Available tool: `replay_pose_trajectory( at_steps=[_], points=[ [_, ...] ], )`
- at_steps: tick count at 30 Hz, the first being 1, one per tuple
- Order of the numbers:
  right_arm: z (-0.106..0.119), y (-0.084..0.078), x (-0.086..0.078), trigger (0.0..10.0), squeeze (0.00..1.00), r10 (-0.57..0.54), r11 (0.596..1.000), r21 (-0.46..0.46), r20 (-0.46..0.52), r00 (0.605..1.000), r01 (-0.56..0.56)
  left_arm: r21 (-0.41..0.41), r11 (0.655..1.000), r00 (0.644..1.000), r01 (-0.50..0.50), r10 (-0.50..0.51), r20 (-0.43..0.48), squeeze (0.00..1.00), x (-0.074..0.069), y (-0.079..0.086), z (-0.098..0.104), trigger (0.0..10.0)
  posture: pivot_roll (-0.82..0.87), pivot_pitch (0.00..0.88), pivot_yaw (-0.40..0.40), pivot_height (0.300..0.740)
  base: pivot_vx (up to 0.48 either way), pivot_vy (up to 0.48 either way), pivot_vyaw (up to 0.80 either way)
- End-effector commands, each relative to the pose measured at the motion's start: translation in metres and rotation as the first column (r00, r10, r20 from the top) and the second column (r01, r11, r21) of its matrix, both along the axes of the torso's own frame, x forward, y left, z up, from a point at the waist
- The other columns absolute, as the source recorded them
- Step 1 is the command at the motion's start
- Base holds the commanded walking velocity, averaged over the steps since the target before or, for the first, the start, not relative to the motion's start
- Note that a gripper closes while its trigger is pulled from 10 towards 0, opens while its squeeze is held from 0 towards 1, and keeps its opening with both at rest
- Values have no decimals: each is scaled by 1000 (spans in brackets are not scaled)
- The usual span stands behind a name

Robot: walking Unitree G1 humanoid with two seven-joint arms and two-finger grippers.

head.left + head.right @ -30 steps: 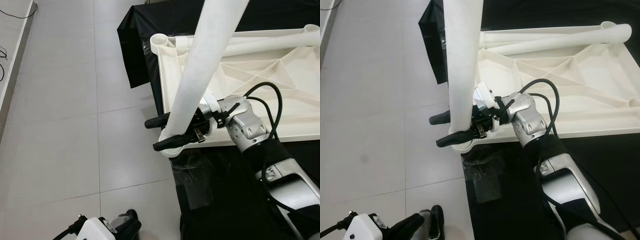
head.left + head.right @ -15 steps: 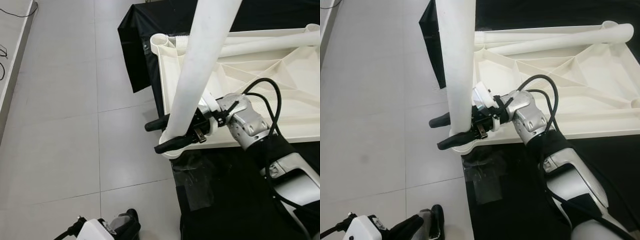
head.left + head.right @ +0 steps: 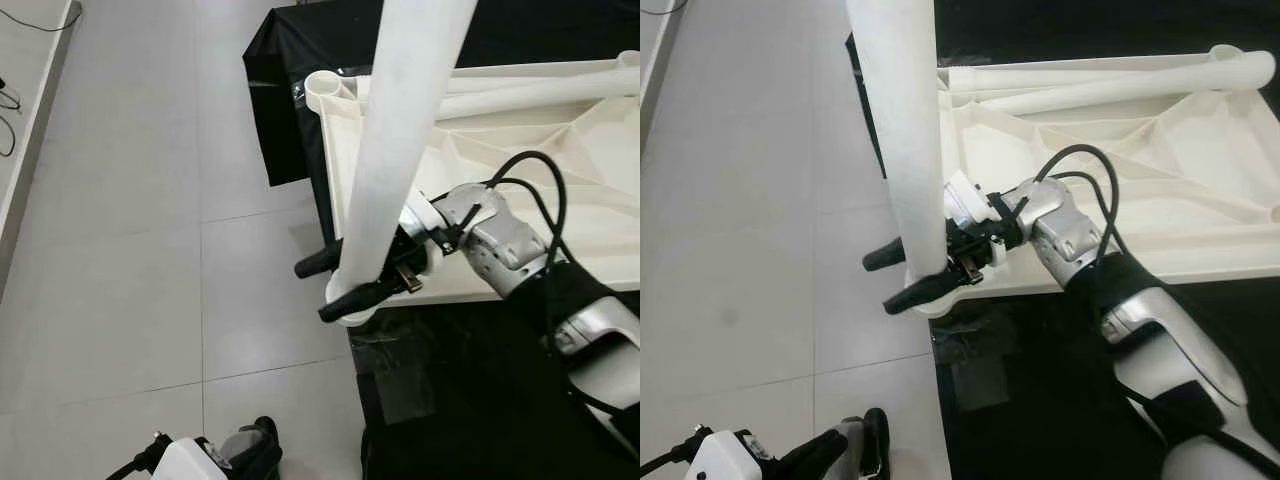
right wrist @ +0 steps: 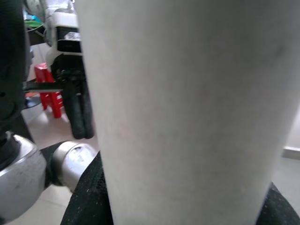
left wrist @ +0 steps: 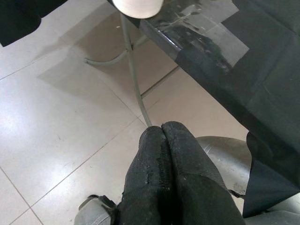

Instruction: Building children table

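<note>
Leg fitting: right gripper [image 3: 345, 280], two black fingers clasped round the tall white plastic table leg [image 3: 400, 140] standing in the corner socket of the upturned white ribbed tabletop [image 3: 1160, 160]; best kept plumb and pressed straight down; left gripper [image 5: 164, 159] idle, fingers pressed together.

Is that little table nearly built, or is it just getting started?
Early on, I'd say. The tabletop lies upside down on the black-draped bench. The right gripper holds one white leg upright at the near corner socket. Another leg lies loose on the tabletop, and the far corner socket looks empty. The left gripper hangs idle.
</note>
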State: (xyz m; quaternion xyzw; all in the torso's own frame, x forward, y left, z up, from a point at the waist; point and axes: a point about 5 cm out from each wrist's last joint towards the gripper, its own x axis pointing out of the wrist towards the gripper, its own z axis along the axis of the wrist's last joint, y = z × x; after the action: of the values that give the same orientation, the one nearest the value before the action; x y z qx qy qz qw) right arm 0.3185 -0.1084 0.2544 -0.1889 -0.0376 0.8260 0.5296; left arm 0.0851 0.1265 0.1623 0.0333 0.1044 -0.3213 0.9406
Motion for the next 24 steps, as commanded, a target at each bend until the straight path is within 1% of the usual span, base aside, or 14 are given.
replay_pose_trajectory(
  at_steps=[1,3,4,5,12,14,15,16,17,18,19,20,24],
  points=[
    [-39,-6,-8,10000,0,6,990,-140,-125,992,-24,13,1000,1000,7,-6,-19,0,-2,1,-1,2824,222,366,21,740,0,0,0],
    [-43,-10,-13,10000,0,18,988,-147,-145,989,-39,13,1000,1000,8,-8,-19,0,-1,1,-1,2784,220,366,21,740,0,0,0],
    [-43,-10,-13,10000,0,18,988,-147,-145,989,-39,13,1000,1000,8,-8,-19,0,-1,1,-1,2784,220,366,21,740,0,0,0],
    [-46,-10,-19,10000,0,36,990,-127,-182,983,-60,12,1000,1000,8,-8,-18,0,0,1,-1,2784,221,364,23,740,0,0,0],
    [-51,-9,-23,10000,0,51,992,-102,-213,976,-74,14,1000,1000,8,-8,-16,0,0,1,-1,2784,222,362,24,740,0,0,0],
    [-50,-6,-19,10000,0,45,997,-59,-184,982,-57,14,1000,1000,7,-7,-14,0,1,1,-1,2784,217,358,20,740,0,0,0],
    [-50,-6,-19,10000,0,45,997,-59,-184,982,-57,14,1000,1000,7,-7,-14,0,1,1,-1,2784,217,358,20,740,0,0,0],
    [-49,-4,-16,10000,0,36,999,-33,-155,987,-42,14,1000,1000,6,-6,-14,0,1,1,-1,2784,213,356,19,740,0,0,0],
    [-49,-4,-16,10000,0,36,999,-33,-155,987,-42,14,1000,1000,6,-6,-14,0,1,1,-1,2784,213,356,19,740,0,0,0],
    [-48,-4,-14,10000,0,30,999,-29,-110,993,-33,12,1000,1000,5,-5,-13,0,2,1,-1,2784,206,355,19,740,0,0,0],
    [-48,-4,-14,10000,0,30,999,-29,-110,993,-33,12,1000,1000,5,-5,-13,0,2,1,-1,2784,206,355,19,740,0,0,0],
    [-48,-4,-13,10000,0,27,999,-32,-81,996,-30,12,1000,1000,5,-5,-13,0,3,1,-1,2784,205,354,19,740,0,0,0],
    [-44,-8,-17,10000,0,46,998,-49,-35,998,-48,10,1000,1000,9,-9,-12,0,5,0,-1,2784,194,349,17,740,0,0,0]
  ],
)
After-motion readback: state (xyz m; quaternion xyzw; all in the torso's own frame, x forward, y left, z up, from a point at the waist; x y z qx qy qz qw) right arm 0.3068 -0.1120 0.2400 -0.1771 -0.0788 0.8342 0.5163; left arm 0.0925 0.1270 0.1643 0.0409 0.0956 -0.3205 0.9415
